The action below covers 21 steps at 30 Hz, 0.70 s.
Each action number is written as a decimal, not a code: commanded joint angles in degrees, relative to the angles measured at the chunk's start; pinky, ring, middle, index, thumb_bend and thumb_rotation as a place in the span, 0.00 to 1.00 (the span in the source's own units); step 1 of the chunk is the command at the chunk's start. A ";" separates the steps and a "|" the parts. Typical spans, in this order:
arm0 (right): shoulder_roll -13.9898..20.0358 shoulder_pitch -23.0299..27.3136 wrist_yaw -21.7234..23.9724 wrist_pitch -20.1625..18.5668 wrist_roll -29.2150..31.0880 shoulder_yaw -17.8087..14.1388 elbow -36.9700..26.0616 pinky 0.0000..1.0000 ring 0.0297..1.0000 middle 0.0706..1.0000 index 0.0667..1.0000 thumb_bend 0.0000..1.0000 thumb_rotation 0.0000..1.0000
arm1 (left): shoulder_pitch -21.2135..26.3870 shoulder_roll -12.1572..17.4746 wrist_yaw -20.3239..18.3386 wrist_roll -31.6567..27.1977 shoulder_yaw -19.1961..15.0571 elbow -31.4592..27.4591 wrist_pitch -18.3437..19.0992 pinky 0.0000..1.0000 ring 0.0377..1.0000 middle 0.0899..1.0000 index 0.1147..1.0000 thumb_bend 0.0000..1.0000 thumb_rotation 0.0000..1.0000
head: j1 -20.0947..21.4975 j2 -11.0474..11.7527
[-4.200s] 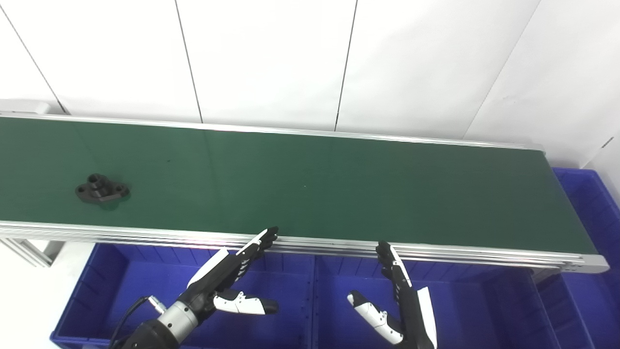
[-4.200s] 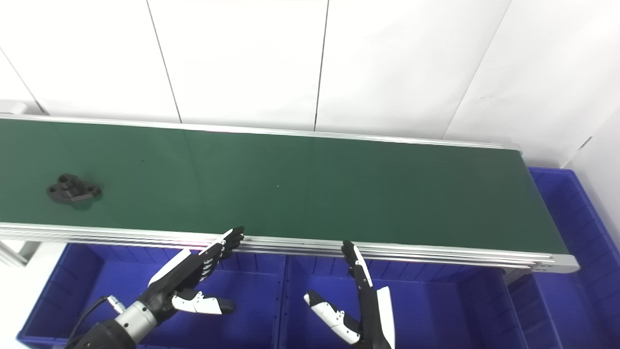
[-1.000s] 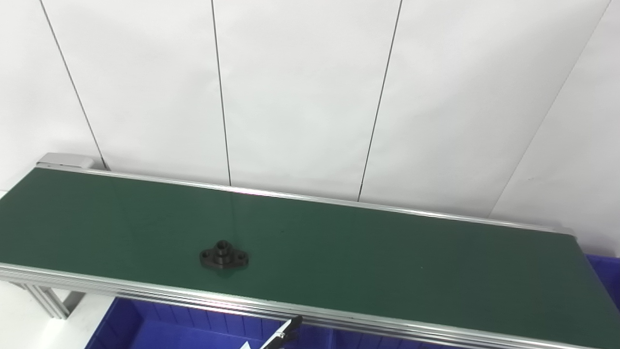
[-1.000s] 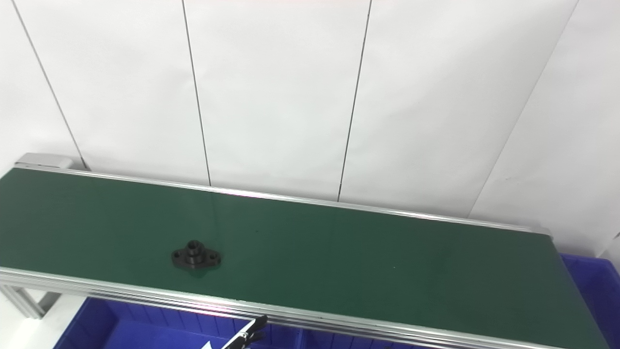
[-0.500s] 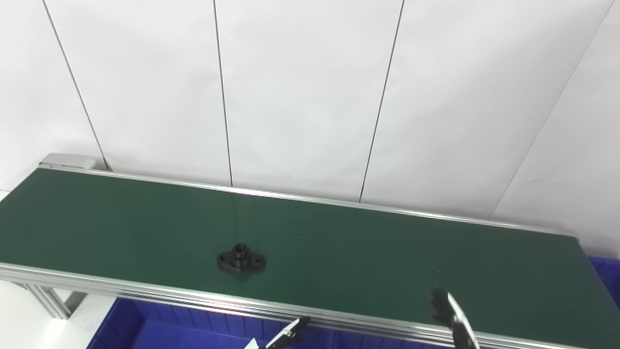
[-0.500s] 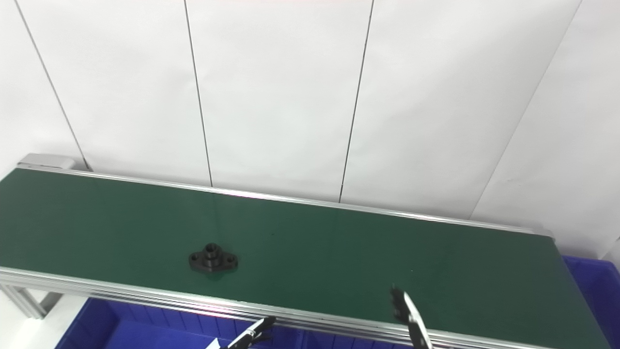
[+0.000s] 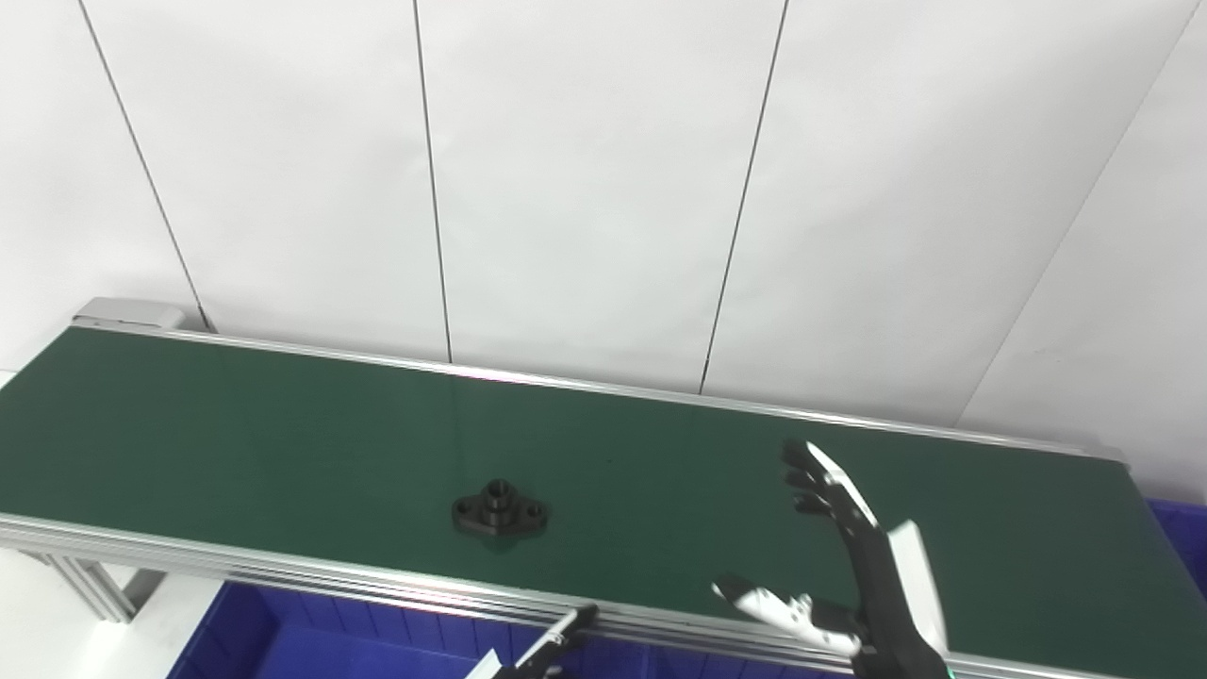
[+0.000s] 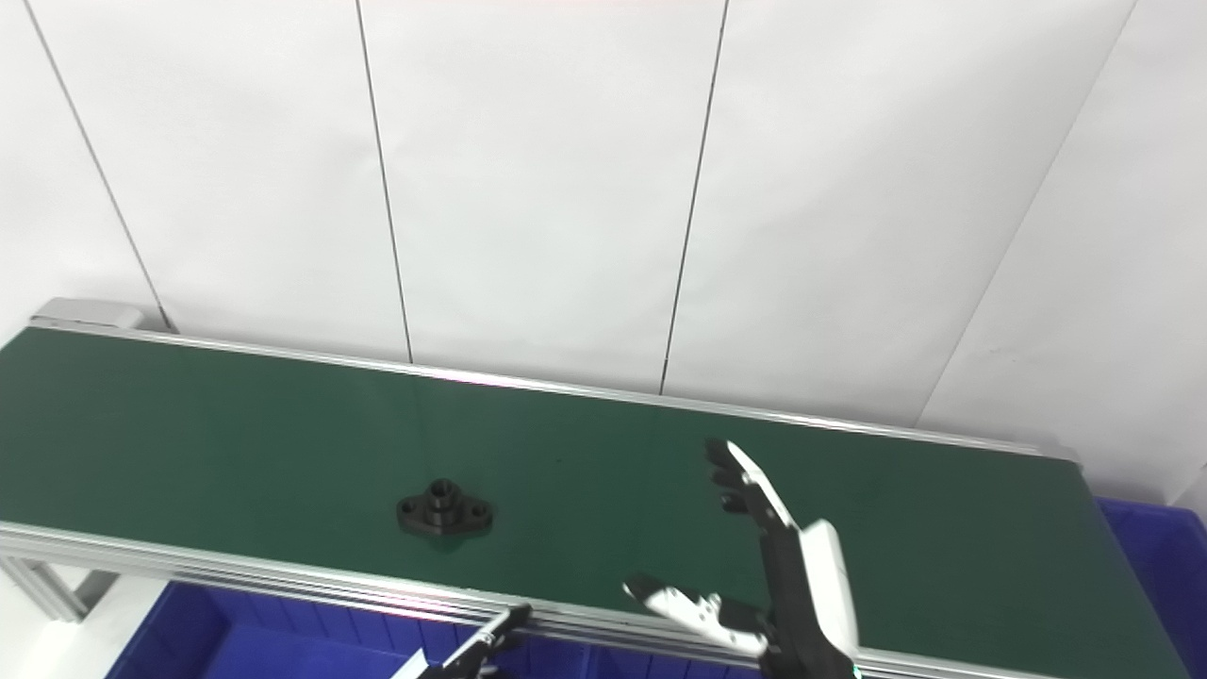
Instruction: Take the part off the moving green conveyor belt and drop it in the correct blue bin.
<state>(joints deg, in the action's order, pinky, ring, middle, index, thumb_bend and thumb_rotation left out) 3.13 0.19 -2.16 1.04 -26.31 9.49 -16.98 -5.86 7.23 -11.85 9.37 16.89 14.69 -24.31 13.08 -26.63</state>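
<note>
A black flanged part (image 7: 500,510) lies flat on the green conveyor belt (image 7: 236,443), a little left of the middle and near the front rail. My right hand (image 7: 853,566) is raised over the belt to the right of the part, open, fingers spread and thumb held out toward the part, with nothing in it. Of my left hand only the fingertips (image 7: 566,632) show at the bottom edge, below the front rail; whether it is open or shut is hidden.
The belt's aluminium front rail (image 7: 283,575) runs across the bottom. Blue bins (image 7: 273,641) show below it at the lower left, and another blue bin (image 8: 1155,556) sits past the belt's right end. A white panelled wall stands behind.
The part has ridden the belt to the right. My right hand has risen from the bottom edge up over the belt. The camera tilted up since the oldest frames.
</note>
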 commanded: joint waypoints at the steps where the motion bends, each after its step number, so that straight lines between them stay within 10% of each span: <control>1: -1.75 2.82 0.69 -3.24 -1.82 0.49 -2.58 0.76 0.81 0.83 0.85 0.83 0.37 | 0.89 0.55 -1.04 -2.52 -0.42 -1.90 -1.78 0.90 1.00 1.00 1.00 0.95 0.39 | 0.96 -1.18; 21: -0.73 18.77 8.07 -16.16 -9.22 2.87 6.26 0.72 0.80 0.84 0.84 0.84 0.37 | 0.74 1.95 -4.04 -5.02 -1.69 -5.59 0.69 1.00 1.00 1.00 1.00 0.87 0.48 | 4.49 -9.06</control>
<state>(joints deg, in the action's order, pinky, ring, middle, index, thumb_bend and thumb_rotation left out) 2.25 16.49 5.97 -14.99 -35.25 12.23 -10.28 -5.77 8.78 -15.61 4.83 15.43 10.65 -22.28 17.58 -35.77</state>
